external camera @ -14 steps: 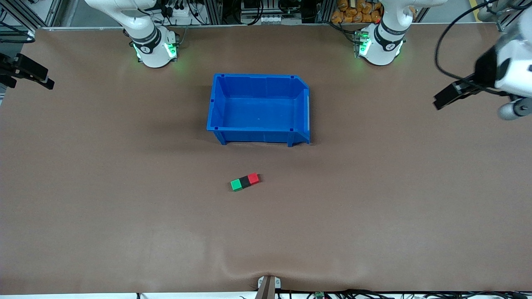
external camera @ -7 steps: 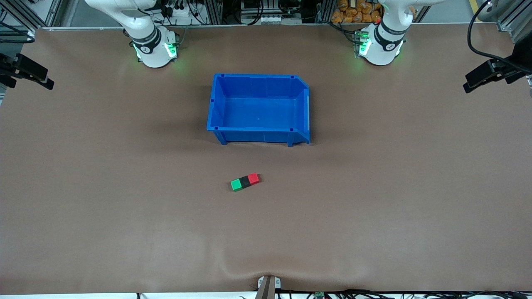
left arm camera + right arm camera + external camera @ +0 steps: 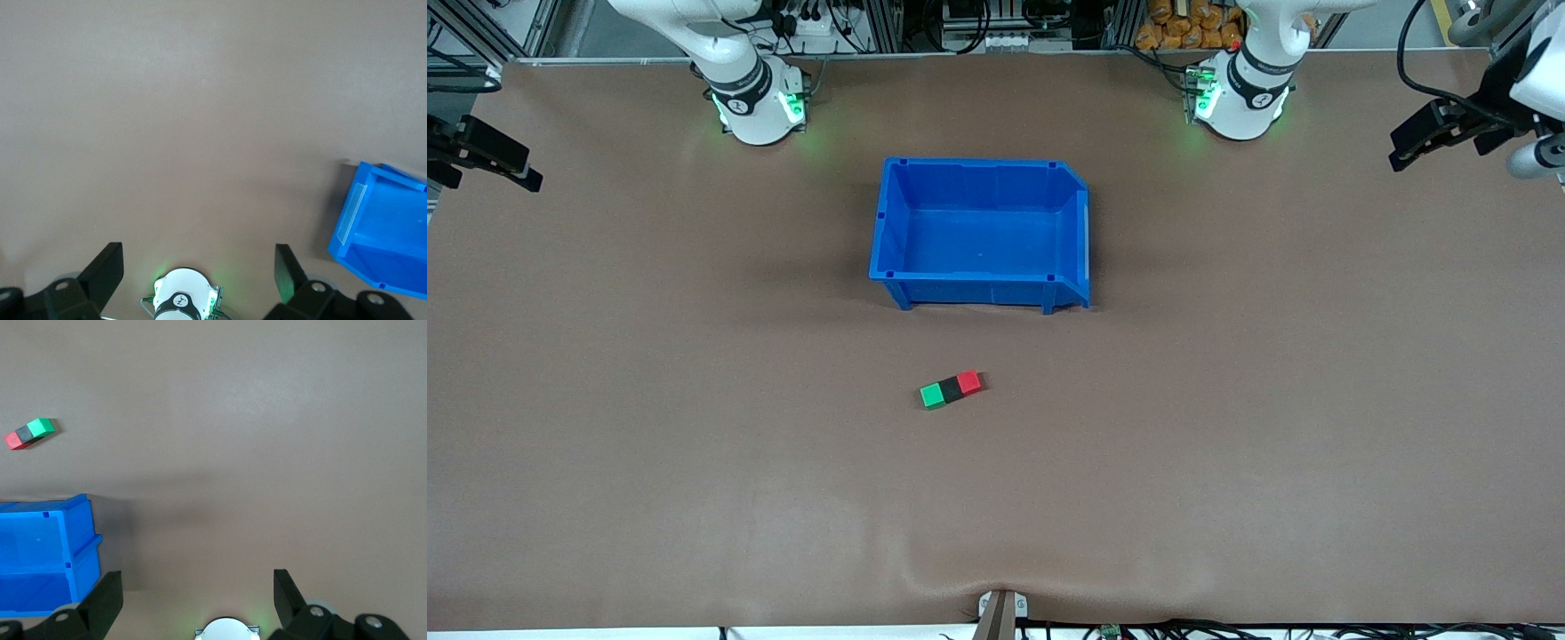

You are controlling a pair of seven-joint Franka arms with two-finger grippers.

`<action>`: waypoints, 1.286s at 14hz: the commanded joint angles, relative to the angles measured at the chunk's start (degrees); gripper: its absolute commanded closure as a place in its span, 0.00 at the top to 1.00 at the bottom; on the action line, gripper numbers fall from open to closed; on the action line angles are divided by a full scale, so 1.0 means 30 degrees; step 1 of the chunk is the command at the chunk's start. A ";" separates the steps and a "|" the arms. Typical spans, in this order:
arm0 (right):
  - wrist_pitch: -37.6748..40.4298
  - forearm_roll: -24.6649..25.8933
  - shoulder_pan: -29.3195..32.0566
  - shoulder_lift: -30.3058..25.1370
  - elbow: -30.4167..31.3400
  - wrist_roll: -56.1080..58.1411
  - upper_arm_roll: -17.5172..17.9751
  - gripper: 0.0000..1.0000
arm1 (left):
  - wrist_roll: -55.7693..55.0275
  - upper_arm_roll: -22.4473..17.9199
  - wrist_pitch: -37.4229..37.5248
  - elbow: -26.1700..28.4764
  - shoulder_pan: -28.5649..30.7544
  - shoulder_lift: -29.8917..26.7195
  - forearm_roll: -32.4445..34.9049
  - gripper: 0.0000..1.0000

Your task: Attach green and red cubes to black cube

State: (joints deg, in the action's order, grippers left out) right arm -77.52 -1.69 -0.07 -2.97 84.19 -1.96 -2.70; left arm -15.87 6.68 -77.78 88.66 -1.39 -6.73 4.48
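Green cube point(image 3: 933, 396), black cube point(image 3: 951, 388) and red cube point(image 3: 969, 382) sit touching in one short row, black in the middle, on the matte brown table point(image 3: 694, 400), nearer the front camera than the blue bin point(image 3: 980, 286). We see that moulded plastic bin empty. Left gripper point(image 3: 1427, 142) hangs over the left arm's end of the table, right gripper point(image 3: 489, 160) over the right arm's end. Left wrist view: left fingers point(image 3: 107, 270) spread wide, nothing between; bin corner in view. Right wrist view: right fingers point(image 3: 107, 597) likewise apart and empty; cube row beside the bin.
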 commanded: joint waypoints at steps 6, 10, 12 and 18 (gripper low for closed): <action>0.0146 0.0035 0.0258 0.0051 -0.0290 -0.0139 0.0226 1.00 | 0.1386 -0.0822 -0.2454 0.3165 -0.1060 -0.2237 -0.0294 1.00; 0.0145 -0.0023 0.0229 0.0051 -0.0290 -0.0168 0.0255 1.00 | 0.1891 -0.0793 -0.2725 0.3172 -0.0942 -0.2212 -0.0439 1.00; 0.0145 -0.0053 0.0200 0.0051 -0.0290 -0.0168 0.0255 1.00 | 0.2181 -0.0793 -0.2725 0.2793 -0.0943 -0.2037 -0.0616 1.00; 0.0175 0.0123 0.0229 0.0051 -0.0290 -0.0080 0.0255 1.00 | 0.2184 -0.0677 -0.2404 0.1970 -0.0913 -0.1713 -0.0675 1.00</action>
State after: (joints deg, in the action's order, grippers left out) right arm -77.52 -1.73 -0.07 -2.96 84.19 -1.95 -2.59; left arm -10.28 4.46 -85.82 95.64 -4.39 -11.79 3.23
